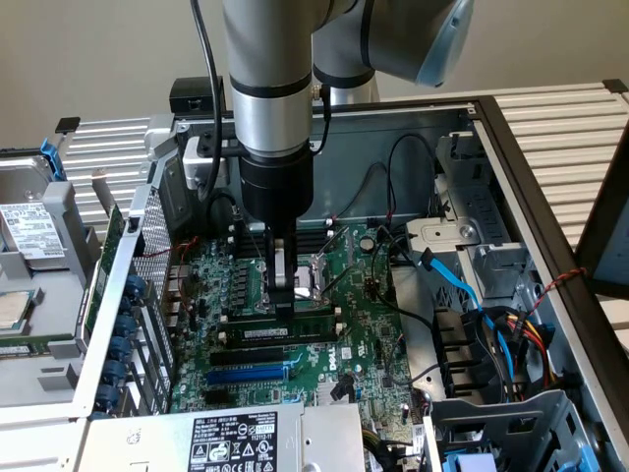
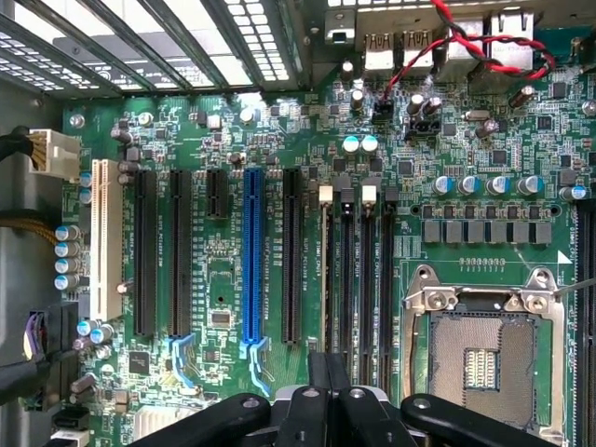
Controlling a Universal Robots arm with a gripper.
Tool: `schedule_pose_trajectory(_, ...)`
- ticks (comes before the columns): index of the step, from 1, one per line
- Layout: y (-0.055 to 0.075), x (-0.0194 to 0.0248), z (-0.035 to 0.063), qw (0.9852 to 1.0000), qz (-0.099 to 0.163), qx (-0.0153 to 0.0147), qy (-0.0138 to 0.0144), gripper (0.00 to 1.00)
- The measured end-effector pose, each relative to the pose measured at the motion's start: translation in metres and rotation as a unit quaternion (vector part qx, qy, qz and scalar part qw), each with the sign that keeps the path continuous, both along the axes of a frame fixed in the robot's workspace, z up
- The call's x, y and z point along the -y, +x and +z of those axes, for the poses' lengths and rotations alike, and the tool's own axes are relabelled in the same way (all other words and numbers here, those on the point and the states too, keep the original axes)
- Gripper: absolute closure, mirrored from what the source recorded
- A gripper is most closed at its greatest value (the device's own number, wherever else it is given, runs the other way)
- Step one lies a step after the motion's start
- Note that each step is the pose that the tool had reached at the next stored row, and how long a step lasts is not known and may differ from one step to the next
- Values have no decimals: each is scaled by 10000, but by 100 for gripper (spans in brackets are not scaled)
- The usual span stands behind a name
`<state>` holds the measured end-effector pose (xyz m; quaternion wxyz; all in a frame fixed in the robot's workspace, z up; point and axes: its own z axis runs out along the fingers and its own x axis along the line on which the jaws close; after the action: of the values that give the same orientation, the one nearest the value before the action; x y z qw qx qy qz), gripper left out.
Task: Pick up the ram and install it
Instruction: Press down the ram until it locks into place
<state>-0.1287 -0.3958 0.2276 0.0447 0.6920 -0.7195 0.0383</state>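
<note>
The ram (image 1: 295, 330), a thin green stick with a white label, stands on edge in one of the black memory slots on the motherboard (image 1: 364, 324). My gripper (image 1: 285, 307) comes straight down onto the ram's top edge near its middle, fingers shut together and touching it. I cannot tell whether they pinch the stick or only rest on it. In the wrist view the shut fingers (image 2: 321, 372) sit in line with the row of black memory slots (image 2: 358, 279), next to the CPU socket (image 2: 480, 349).
Several black and blue expansion slots (image 2: 251, 256) run beside the memory slots. Black cables (image 1: 393, 187) and blue cables (image 1: 457, 280) lie on the exterior view's right by the drive cage (image 1: 491, 285). The power supply (image 1: 231, 438) sits at the front, and the case wall (image 1: 128, 295) stands on the left.
</note>
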Motion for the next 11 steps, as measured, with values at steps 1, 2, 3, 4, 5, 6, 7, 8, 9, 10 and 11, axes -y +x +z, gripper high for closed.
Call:
schedule_pose_trajectory(1,0,0,0,10000,0,0,0,89)
schedule_pose_trajectory(2,0,0,0,10000,0,0,0,89)
schedule_pose_trajectory(3,0,1,0,10000,0,0,0,89)
schedule_pose_trajectory(4,0,2,0,10000,0,0,0,89)
schedule_pose_trajectory(5,0,4,0,10000,0,0,0,89)
schedule_pose_trajectory(6,0,5,0,10000,0,0,0,89)
schedule_pose_trajectory(7,0,5,0,10000,0,0,0,89)
schedule_pose_trajectory(8,0,6,0,10000,0,0,0,89)
schedule_pose_trajectory(9,0,6,0,10000,0,0,0,89)
schedule_pose_trajectory(10,0,5,0,10000,0,0,0,89)
schedule_pose_trajectory(11,0,5,0,10000,0,0,0,89)
